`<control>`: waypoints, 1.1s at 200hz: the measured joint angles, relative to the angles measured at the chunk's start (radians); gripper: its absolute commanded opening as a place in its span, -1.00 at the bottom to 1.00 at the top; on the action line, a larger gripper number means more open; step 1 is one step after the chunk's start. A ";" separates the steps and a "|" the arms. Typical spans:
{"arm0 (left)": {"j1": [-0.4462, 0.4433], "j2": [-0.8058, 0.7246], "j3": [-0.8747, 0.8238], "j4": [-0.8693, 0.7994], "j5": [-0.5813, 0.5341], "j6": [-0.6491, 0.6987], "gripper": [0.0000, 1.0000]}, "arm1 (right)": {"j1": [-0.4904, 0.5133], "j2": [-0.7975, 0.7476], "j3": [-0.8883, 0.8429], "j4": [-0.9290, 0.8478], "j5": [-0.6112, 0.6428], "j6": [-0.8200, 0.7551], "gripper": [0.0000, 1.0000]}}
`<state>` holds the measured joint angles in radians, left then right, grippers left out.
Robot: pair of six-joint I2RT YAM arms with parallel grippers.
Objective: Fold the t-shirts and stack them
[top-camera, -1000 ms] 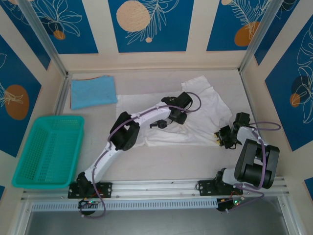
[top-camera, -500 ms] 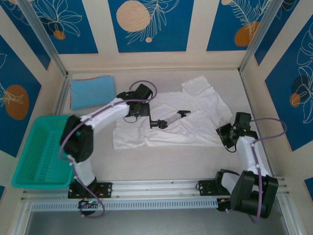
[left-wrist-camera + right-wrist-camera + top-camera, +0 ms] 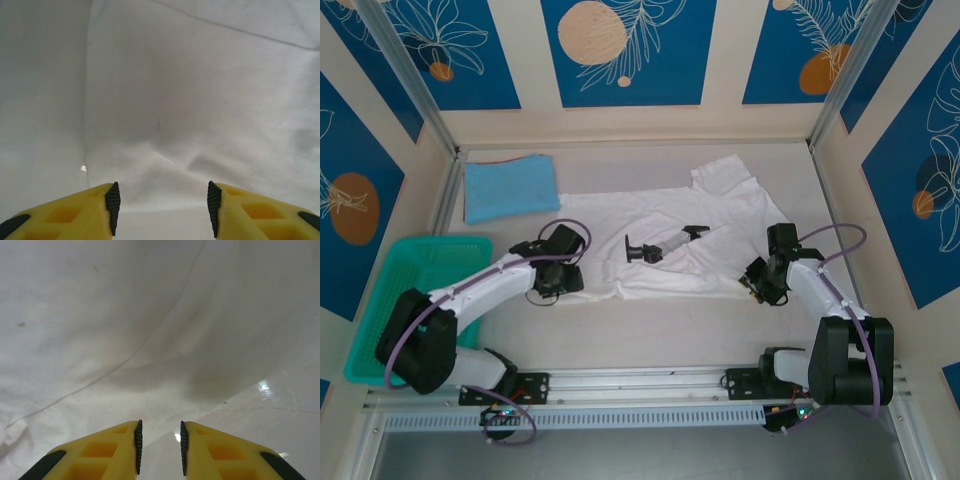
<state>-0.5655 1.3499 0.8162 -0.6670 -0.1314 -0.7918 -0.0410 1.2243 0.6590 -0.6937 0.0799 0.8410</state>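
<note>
Swinging back from the shirt's middle, the left gripper [image 3: 160, 200] now sits low at the near-left corner of the white t-shirt [image 3: 720, 215], jaws apart over the hem with nothing pinched. At the near-right corner, the right gripper [image 3: 159, 440] hovers with jaws narrowly apart, also empty. Both look set to pinch the near edge for a fold. Beyond, the light-blue t-shirt [image 3: 510, 187] lies folded in the table's [image 3: 650, 325] far-left corner.

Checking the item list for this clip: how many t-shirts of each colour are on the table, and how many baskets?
White t-shirt: 1
Light-blue t-shirt: 1
Teal basket: 1
Total: 3
</note>
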 measured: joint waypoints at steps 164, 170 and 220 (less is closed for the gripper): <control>0.193 0.071 -0.013 -0.154 0.274 -0.085 -0.04 | -0.078 -0.120 -0.068 0.024 -0.099 0.166 -0.46; 0.201 0.092 -0.014 -0.153 0.283 -0.084 -0.04 | -0.082 -0.114 -0.068 0.021 -0.095 0.172 -0.46; 0.238 0.148 -0.017 -0.122 0.308 -0.071 -0.14 | -0.105 -0.106 -0.098 0.047 -0.088 0.214 -0.46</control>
<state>-0.3271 1.4975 0.7990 -0.7895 0.1764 -0.8631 -0.1455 1.1187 0.5606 -0.6464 -0.0078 1.0554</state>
